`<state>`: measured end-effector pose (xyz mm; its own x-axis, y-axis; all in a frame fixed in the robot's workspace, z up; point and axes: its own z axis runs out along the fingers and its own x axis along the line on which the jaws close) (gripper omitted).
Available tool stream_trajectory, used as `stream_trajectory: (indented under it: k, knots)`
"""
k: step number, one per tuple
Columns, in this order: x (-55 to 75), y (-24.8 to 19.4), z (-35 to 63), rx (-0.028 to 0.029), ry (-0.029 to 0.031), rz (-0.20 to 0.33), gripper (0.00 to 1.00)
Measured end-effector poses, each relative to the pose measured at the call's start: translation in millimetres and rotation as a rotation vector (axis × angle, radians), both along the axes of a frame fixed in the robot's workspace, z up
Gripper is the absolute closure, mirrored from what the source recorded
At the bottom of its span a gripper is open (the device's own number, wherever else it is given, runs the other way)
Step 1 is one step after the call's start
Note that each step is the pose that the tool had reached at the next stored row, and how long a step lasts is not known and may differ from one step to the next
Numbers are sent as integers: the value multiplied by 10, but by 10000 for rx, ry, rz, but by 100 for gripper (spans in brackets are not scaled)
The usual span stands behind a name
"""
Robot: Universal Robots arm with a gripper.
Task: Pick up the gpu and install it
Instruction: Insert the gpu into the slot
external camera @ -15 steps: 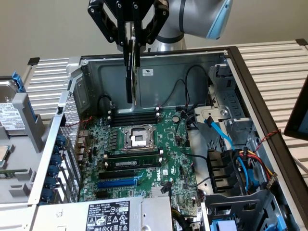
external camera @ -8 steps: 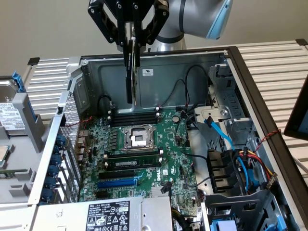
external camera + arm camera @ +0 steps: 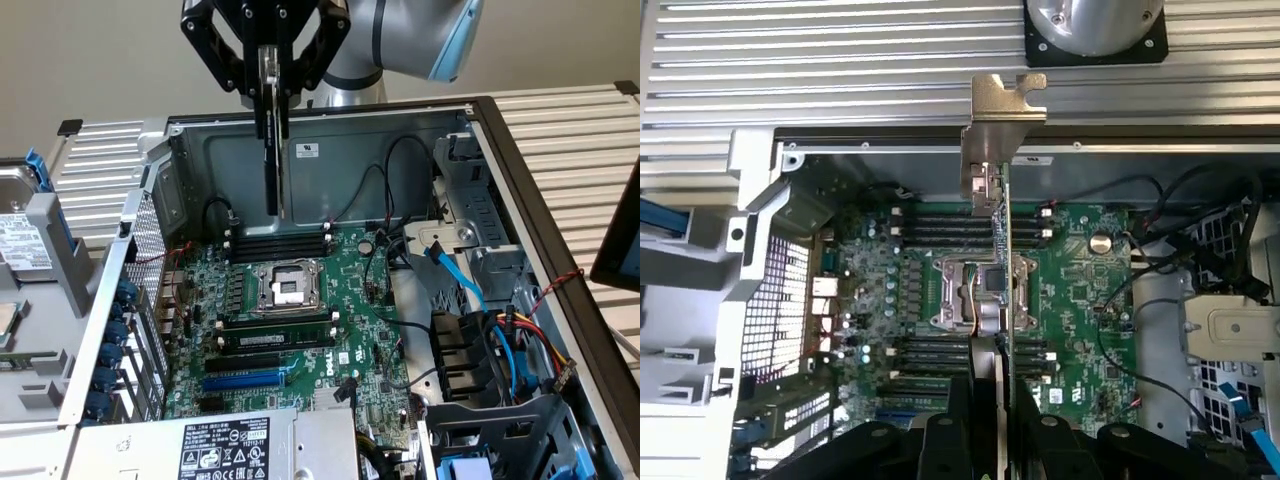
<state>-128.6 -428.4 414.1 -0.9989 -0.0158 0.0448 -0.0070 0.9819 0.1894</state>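
Note:
My gripper (image 3: 270, 85) hangs above the open computer case, shut on the gpu (image 3: 271, 160). The card is seen edge-on and hangs straight down, its lower end just above the memory slots (image 3: 280, 243) at the back of the green motherboard (image 3: 340, 300). In the wrist view the gpu (image 3: 1004, 250) runs away from my gripper (image 3: 1002, 425), with its silver end bracket (image 3: 1002, 110) at the far end, by the case's rear edge. A blue expansion slot (image 3: 245, 381) and a black one (image 3: 270, 343) lie empty near the board's front.
The case's rear wall (image 3: 330, 160) stands behind the card. Black, blue and coloured cables (image 3: 470, 290) crowd the exterior view's right side by the drive cage. A power supply (image 3: 230, 445) sits at the front, and a swung-out drive bracket (image 3: 30, 260) lies on the exterior view's left.

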Motion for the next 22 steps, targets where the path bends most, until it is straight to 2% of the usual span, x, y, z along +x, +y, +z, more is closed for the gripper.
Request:
stream_trajectory:
  k: [5, 13, 22]
  knots:
    - [0, 0, -4, -1, -6, 894, 73]
    - [0, 0, -8, -6, -158, 2371, 73]
    - [0, 0, -14, 32, -220, 3994, 73]
